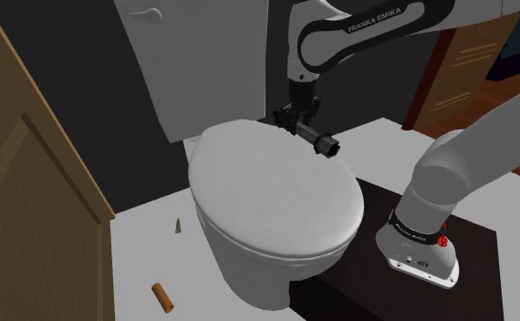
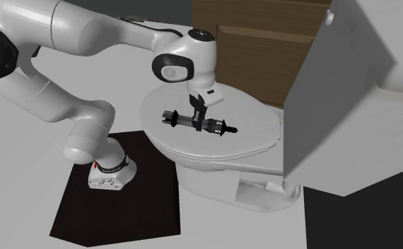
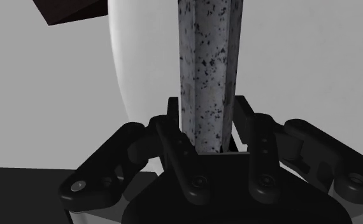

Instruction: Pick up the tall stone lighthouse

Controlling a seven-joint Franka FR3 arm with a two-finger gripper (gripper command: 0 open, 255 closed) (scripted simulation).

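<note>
Right over the white toilet lid (image 1: 276, 196), the gripper (image 2: 196, 117) is clamping mid-shaft on the speckled grey lighthouse (image 2: 218, 127), whose long axis is lying flat across the lid, crosswise to the jaws, so it's sideways, not upright.

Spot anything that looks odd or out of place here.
The lighthouse hangs sideways in the hand over the toilet lid, not upright. Two small brown bits lie loose on the floor beside it.

Speckled grey stone lighthouse (image 3: 209, 70), matt and rough-looking, smooth dull-sheened black gripper (image 3: 209, 114) around it, smooth faintly glossy white toilet lid (image 1: 267, 196) beneath the gripper
</note>
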